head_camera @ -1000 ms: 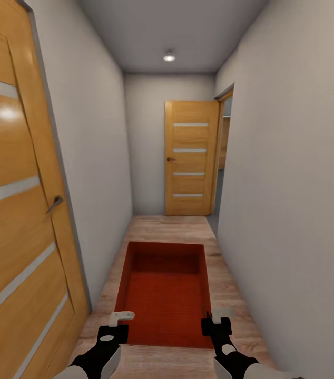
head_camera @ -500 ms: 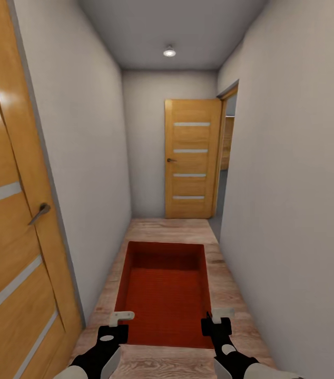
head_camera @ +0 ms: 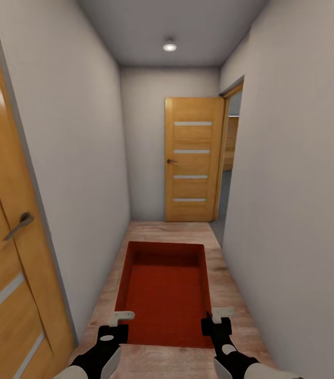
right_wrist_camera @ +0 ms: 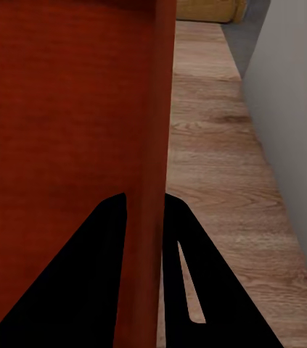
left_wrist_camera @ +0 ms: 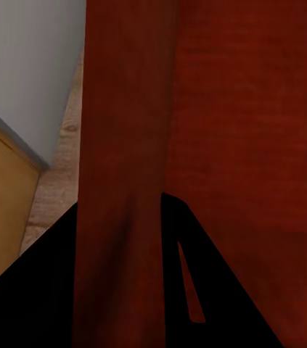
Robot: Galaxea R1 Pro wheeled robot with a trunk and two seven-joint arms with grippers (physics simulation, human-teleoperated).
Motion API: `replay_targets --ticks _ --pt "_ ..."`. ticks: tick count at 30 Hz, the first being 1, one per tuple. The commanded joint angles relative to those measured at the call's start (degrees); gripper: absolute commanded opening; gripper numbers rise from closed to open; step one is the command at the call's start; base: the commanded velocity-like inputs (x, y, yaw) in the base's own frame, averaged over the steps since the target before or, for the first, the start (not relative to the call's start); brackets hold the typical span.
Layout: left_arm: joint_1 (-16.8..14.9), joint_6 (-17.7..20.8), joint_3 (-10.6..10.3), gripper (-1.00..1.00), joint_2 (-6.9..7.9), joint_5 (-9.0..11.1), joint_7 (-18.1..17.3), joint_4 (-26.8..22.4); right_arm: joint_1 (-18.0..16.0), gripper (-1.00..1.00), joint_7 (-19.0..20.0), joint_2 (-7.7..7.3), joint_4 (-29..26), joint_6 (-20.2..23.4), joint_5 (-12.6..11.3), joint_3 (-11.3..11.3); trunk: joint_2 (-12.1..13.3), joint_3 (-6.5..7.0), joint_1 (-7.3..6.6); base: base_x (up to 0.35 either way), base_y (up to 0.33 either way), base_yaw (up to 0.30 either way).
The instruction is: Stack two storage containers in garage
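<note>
One storage container (head_camera: 166,297) is in view, an orange-red open box with plain walls, and it serves here as the landmark. It is carried low in front of the robot, above the pale wood-plank floor (head_camera: 230,295) of a narrow corridor, with its long side pointing away from the robot.

Two grippers hold it at its near end. The left gripper (head_camera: 115,325) sits at the near left corner, and the right gripper (head_camera: 215,322) sits at the near right corner. In the left wrist view the two dark fingers (left_wrist_camera: 226,290) stand on both sides of the container's left wall (left_wrist_camera: 124,181), closed tightly on it. In the right wrist view the two fingers (right_wrist_camera: 73,283) grip the right wall (right_wrist_camera: 153,145) in the same way, with only the thickness of the wall between them.

To the left of the container, near the robot, there is one wooden door (head_camera: 3,226) with pale stripes and a metal handle (head_camera: 20,223). On each side of the container runs one grey-white wall.

Beyond the far end of the container the floor continues to the end wall. There stands a second wooden door (head_camera: 193,160) with four pale stripes; it is swung open beside a doorway (head_camera: 231,152) on the right. Above it, one round ceiling lamp (head_camera: 169,46) is lit.

So I count one container, two grippers, two doors and one lamp.
</note>
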Motion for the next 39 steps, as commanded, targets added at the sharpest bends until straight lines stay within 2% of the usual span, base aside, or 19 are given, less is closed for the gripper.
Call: replay_targets --ticks 1,39 --pt "0.00 0.06 -0.08 -1.00 0.06 0.91 0.62 1.25 -0.11 -1.00 -0.63 0.02 -0.04 -2.33 -1.23 -4.11 -0.04 -0.07 0.04 0.323 0.000 0.000" --pt "0.00 0.06 -0.08 -1.00 0.06 0.91 0.62 1.24 -0.11 -1.00 -0.63 0.02 -0.08 -2.32 -1.24 -4.11 -0.04 -0.07 0.04 0.323 0.000 0.000"
